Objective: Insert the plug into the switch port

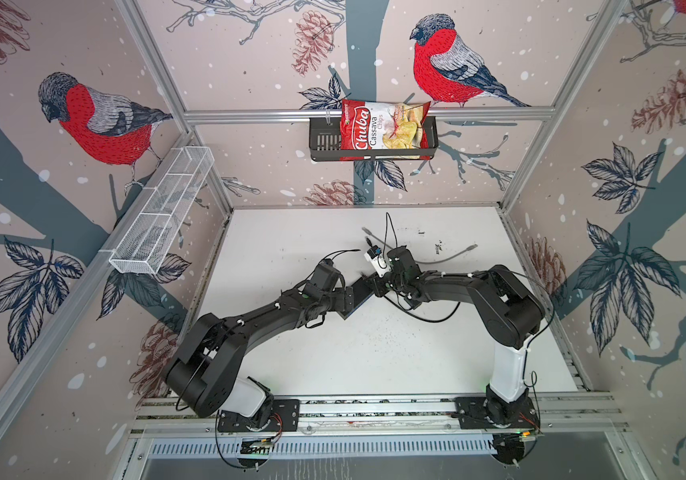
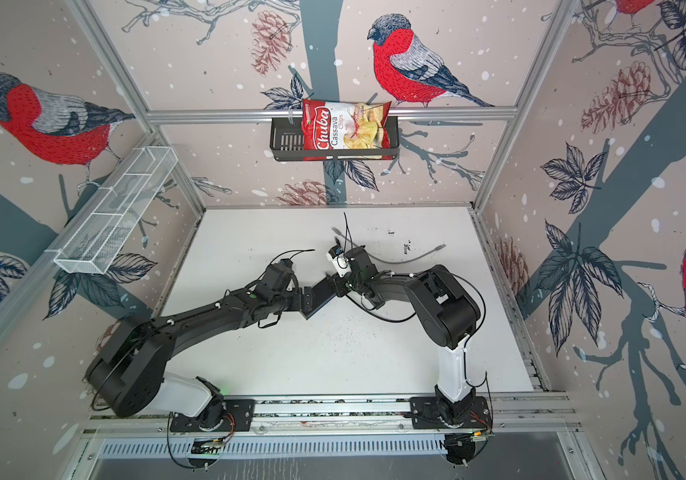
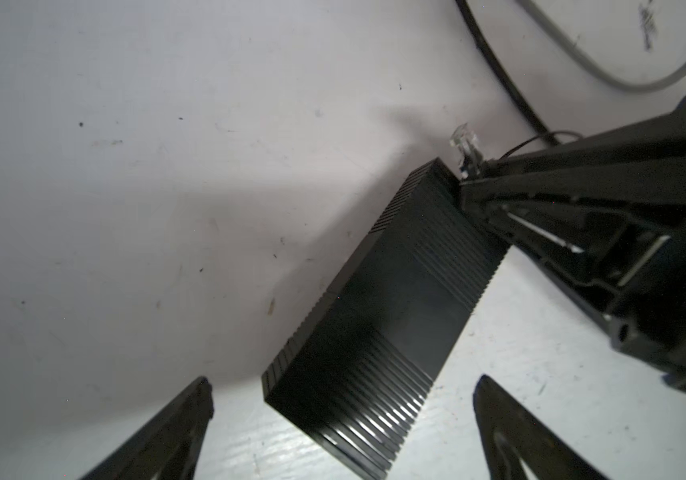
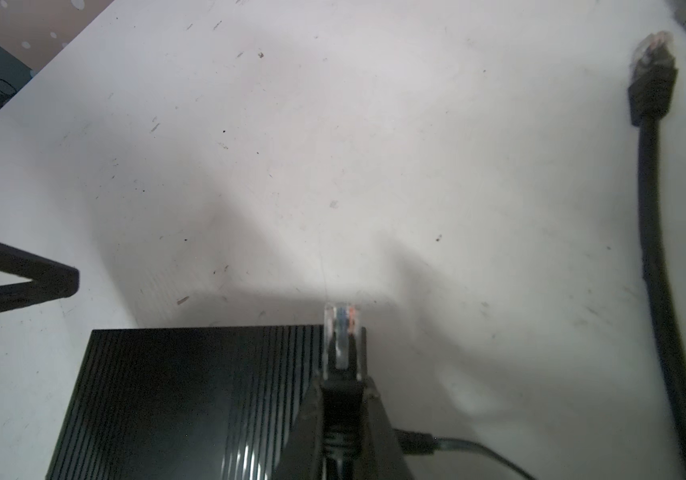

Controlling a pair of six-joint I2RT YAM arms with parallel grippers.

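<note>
Pinches the plug (image 4: pixel 341 328) in the right gripper (image 4: pixel 343 386), above the box (image 4: pixel 191 395) at its corner edge. Straddles the box's other end with the left gripper (image 3: pixel 343 380), spread wide and clear of both sides. Bare table (image 4: pixel 291 145) beyond.

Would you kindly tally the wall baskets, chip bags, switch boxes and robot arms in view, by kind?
Wall baskets: 2, the white mesh basket and the black basket
Chip bags: 1
Switch boxes: 1
Robot arms: 2, left arm and right arm
Total: 6
</note>
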